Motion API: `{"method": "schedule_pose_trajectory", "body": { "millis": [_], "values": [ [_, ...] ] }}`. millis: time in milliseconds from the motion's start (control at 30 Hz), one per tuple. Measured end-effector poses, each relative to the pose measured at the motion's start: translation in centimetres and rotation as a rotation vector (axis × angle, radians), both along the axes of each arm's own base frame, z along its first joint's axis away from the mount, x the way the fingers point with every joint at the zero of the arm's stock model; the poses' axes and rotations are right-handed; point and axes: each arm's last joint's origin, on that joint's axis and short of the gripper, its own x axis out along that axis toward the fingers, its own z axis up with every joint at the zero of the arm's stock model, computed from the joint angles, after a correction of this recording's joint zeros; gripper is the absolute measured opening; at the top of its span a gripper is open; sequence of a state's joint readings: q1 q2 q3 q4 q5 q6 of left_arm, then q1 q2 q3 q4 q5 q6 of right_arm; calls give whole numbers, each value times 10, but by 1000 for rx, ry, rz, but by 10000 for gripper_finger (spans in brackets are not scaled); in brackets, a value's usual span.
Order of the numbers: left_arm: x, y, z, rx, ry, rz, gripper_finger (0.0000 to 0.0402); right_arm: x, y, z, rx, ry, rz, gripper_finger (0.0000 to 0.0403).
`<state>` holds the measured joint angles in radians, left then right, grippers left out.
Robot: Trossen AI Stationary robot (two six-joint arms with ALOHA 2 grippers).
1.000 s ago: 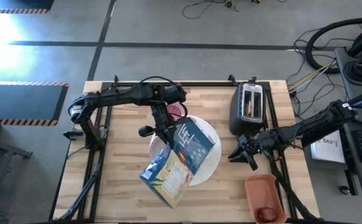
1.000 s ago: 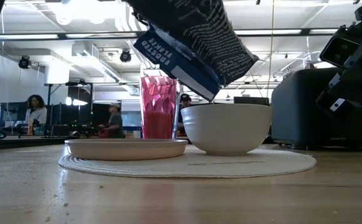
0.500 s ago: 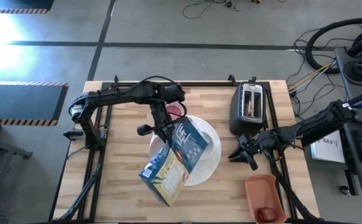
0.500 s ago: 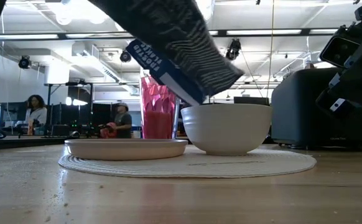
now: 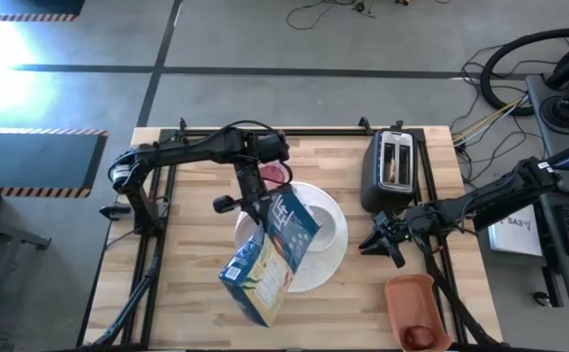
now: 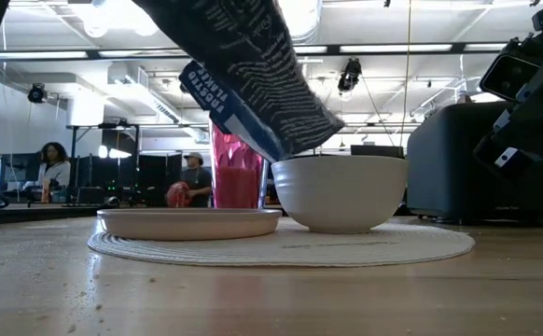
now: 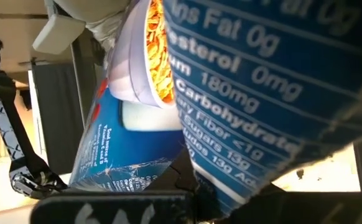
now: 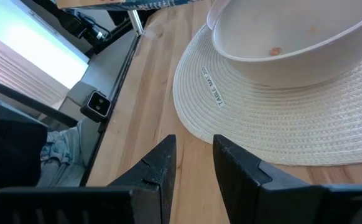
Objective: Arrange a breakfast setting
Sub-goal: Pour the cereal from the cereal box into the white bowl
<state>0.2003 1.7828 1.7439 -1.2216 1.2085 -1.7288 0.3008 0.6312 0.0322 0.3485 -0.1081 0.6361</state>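
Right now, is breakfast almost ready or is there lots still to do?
About halfway, it seems. Done: the round placemat holds a plate, a white bowl and a pink tumbler. In hand: the left gripper tilts a blue cereal box over the bowl. Left: toast sits in the toaster, fruit in the orange tray. The right gripper waits near the toaster.

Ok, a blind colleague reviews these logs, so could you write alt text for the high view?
Seen from above, the left hand holds a blue cereal box tilted over a white bowl on a wooden table. The right hand hangs empty beside a black toaster, with an orange tray near the table's corner.
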Motion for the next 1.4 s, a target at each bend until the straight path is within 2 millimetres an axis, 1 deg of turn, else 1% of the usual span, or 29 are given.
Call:
{"method": "schedule_pose_trajectory", "body": {
  "millis": [300,433,567,633,800,933,1067,1133,1200,1300,1400],
  "values": [
    [-1,2,0,-17,43,15,0,0,0,0,0,0,0,95],
    [2,3,-3,-22,52,21,0,0,0,0,0,0,0,95],
    [12,4,-3,-23,-11,27,0,0,0,0,0,0,0,95],
    [19,5,-7,-23,-29,29,0,0,0,0,0,0,0,95],
    [28,7,-16,-27,-7,30,0,0,0,0,0,0,0,95],
    [33,8,-12,-43,8,23,0,0,0,0,0,0,0,95],
    [33,8,6,-35,-29,17,0,0,0,0,0,0,0,95],
    [34,7,12,-33,-38,14,0,0,0,0,0,0,0,95],
    [36,8,11,-26,-3,17,0,0,0,0,0,0,0,95],
    [43,5,2,-23,27,2,0,0,0,0,0,0,0,95],
    [49,7,0,-17,11,-3,0,0,0,0,0,-1,0,95]
  ]
}}
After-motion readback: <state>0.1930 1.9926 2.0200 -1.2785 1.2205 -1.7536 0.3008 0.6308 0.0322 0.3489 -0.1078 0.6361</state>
